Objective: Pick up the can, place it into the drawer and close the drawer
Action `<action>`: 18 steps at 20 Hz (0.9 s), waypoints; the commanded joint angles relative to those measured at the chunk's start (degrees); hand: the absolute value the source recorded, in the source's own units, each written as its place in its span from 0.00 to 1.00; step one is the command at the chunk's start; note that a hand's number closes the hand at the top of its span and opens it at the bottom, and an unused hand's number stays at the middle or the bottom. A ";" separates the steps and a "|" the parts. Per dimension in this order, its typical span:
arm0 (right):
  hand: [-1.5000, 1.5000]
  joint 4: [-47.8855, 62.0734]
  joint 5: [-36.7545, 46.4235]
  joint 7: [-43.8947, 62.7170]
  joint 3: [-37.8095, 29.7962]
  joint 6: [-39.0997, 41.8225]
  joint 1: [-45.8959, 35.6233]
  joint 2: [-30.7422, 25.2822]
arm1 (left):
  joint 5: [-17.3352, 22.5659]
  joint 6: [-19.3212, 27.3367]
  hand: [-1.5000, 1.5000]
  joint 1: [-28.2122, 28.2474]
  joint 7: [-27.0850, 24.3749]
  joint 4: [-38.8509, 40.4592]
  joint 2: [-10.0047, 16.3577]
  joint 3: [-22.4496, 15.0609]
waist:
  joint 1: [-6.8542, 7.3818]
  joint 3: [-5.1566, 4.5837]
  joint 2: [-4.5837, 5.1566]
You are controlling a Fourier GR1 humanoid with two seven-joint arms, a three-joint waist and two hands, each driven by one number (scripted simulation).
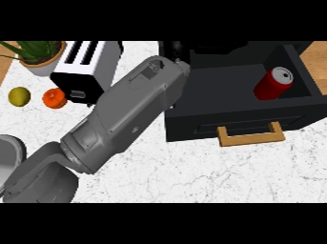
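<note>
Head view: the grey left forearm (124, 109) is shown crossing the frame diagonally from the lower left to the upper centre, above the white marbled counter (250, 171). Its black robot hand (174, 48) is largely hidden behind the wrist, at the rear left corner of the open black drawer (215, 83); whether it is spread or closed cannot be told. The red can (272, 84) is seen tilted inside the drawer, near its right wall.

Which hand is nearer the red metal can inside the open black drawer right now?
Left. The left hand sits by the open black drawer's back left corner, across the drawer from the red can at its right side. The right hand is not in view.
</note>
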 commanded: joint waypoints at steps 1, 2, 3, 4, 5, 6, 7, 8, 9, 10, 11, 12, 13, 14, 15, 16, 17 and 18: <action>0.00 -4.38 8.00 -3.50 0.33 2.04 -1.45 -1.64 | 1.72 -0.80 0.00 0.41 -2.54 -0.52 0.00 0.90 | 0.70 -0.05 0.11; 0.00 -3.78 9.03 -5.45 1.26 3.40 -1.55 -0.99 | 1.69 -0.86 0.00 -0.65 -2.39 -0.73 0.00 0.44 | 0.88 -0.01 -0.03; 0.00 -4.17 8.53 -5.86 2.56 4.64 -1.52 -1.03 | 2.19 0.57 0.00 -1.49 -2.85 -0.14 0.00 0.33 | 0.05 0.01 0.12; 0.00 -5.40 8.73 -4.90 2.28 3.34 -2.98 -2.30 | 2.46 -1.26 0.00 0.36 -5.67 -0.56 0.00 1.10 | 0.69 -0.06 0.08; 0.00 -4.86 12.66 -6.69 3.31 2.71 -4.75 -1.38 | 2.81 -0.19 0.00 0.36 -4.50 -1.89 0.00 -0.13 | 1.42 -0.04 -0.07; 0.00 -6.99 15.09 -7.24 3.90 3.22 -3.55 -0.67 | 3.13 0.12 0.00 -0.87 -4.09 -1.38 0.00 0.49 | 1.32 -0.05 -0.12; 0.00 -4.90 16.67 -7.41 5.83 3.13 -5.67 -1.00 | 3.42 0.37 0.00 -1.24 -4.28 -2.14 0.00 0.00 | 1.89 -0.04 -0.12; 0.00 -4.84 17.79 -7.68 4.90 2.47 -7.06 -2.63 | 2.51 -1.35 0.00 -1.68 -5.97 0.34 0.00 1.52 | 2.58 -0.07 -0.10; 0.00 -5.65 20.23 -8.62 6.34 4.26 -7.12 -3.69 | 3.13 0.80 0.00 -3.53 -4.53 -0.17 0.00 0.67 | 1.77 -0.03 0.05; 0.00 -5.98 23.56 -9.19 8.82 3.66 -8.12 -2.11 | 3.18 0.94 0.00 -2.61 -6.06 0.07 0.00 0.24 | 1.85 -0.02 0.22; 0.00 -6.79 26.61 -9.65 9.65 2.92 -8.08 -1.06 | 3.48 1.18 0.00 -3.68 -4.65 -0.80 0.00 0.27 | 2.46 -0.03 -0.14; 0.00 -3.80 29.48 -9.09 11.03 2.04 -11.46 -2.60 | 3.30 -1.33 0.00 -2.41 -7.04 0.65 0.00 1.21 | 3.21 -0.06 0.21; 0.00 -6.03 28.78 -7.82 10.60 2.56 -10.14 -3.36 | 3.59 0.28 0.00 -2.71 -4.88 -0.82 0.00 0.17 | 2.94 -0.07 -0.40; 0.00 -2.26 35.56 -12.79 14.13 2.35 -11.00 -0.72 | 4.05 2.13 0.00 -4.84 -3.29 -0.90 0.00 0.38 | 3.55 0.00 -0.19; 0.00 -3.38 39.06 -10.47 17.23 1.05 -12.72 -0.49 | 4.63 0.28 0.00 -3.15 -4.46 -1.82 0.00 0.47 | 3.79 -0.06 -0.09; 0.00 -3.41 41.01 -9.75 18.54 0.19 -15.43 -1.74 | 4.87 0.51 0.00 -2.83 -4.25 -1.50 0.00 0.44 | 3.96 -0.09 -0.11; 0.00 -2.97 43.78 -8.58 21.24 -0.21 -16.00 -1.12 | 4.25 -0.37 0.00 -1.95 -5.69 -0.87 0.00 0.85 | 4.44 -0.12 -0.21; 0.00 -2.69 48.47 -9.09 23.60 -0.41 -15.61 -0.93 | 4.25 -0.73 0.00 -1.03 -5.70 -1.98 0.00 0.61 | 5.01 -0.14 -0.31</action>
